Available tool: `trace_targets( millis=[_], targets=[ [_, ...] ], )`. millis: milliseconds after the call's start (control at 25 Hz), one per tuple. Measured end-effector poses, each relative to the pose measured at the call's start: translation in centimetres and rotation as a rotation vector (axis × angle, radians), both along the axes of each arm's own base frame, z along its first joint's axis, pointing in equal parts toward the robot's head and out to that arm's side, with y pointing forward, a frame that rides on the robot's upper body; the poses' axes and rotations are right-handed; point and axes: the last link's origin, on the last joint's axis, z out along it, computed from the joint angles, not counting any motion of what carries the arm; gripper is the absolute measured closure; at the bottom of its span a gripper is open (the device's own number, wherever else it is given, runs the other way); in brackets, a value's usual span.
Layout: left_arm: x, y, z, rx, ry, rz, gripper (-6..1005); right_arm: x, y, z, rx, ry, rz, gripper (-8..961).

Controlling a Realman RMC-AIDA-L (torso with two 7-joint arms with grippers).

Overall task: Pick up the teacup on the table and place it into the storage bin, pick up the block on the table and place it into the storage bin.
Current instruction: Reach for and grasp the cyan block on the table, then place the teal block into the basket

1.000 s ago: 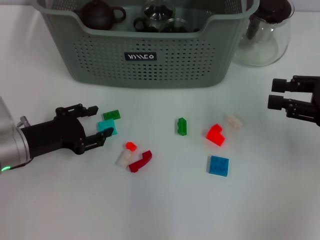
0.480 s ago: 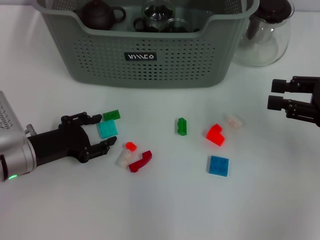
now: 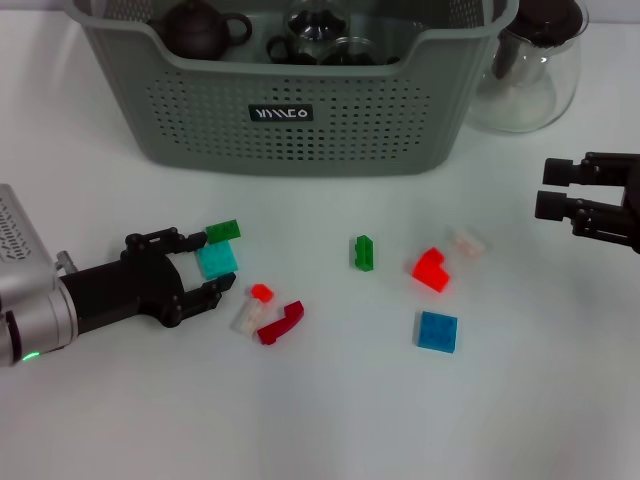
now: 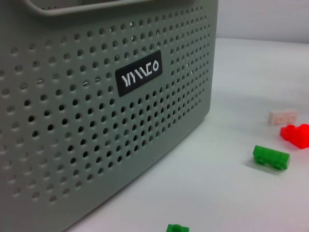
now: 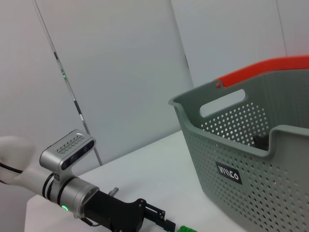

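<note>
My left gripper is open low over the table, its two black fingers on either side of a cyan block. A small green block lies just beyond its far finger. The grey-green storage bin stands at the back and fills the left wrist view. It holds a dark teapot and glass tea ware. No teacup shows on the table. My right gripper hovers open and empty at the far right.
More blocks are scattered across the table: small red, white, dark red, green, red, pale pink, blue. A clear glass pitcher stands right of the bin.
My left gripper has slid right and slightly nearer, bringing its open fingers around the cyan block. The right arm and all blocks have stayed put.
</note>
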Motion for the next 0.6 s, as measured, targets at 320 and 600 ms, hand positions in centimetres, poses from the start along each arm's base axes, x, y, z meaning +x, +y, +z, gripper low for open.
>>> trace_targets(
  millis=[320, 600],
  targets=[
    [-0.02, 0.25, -0.02, 0.009, 0.006, 0.005, 431, -0.05, 0.09, 0.03, 0.001, -0.001, 0.002, 454],
    [0.14, 0.36, 0.10, 0.008, 0.002, -0.001, 520, -0.01, 0.07, 0.03, 0.001, -0.001, 0.000, 453]
  ],
)
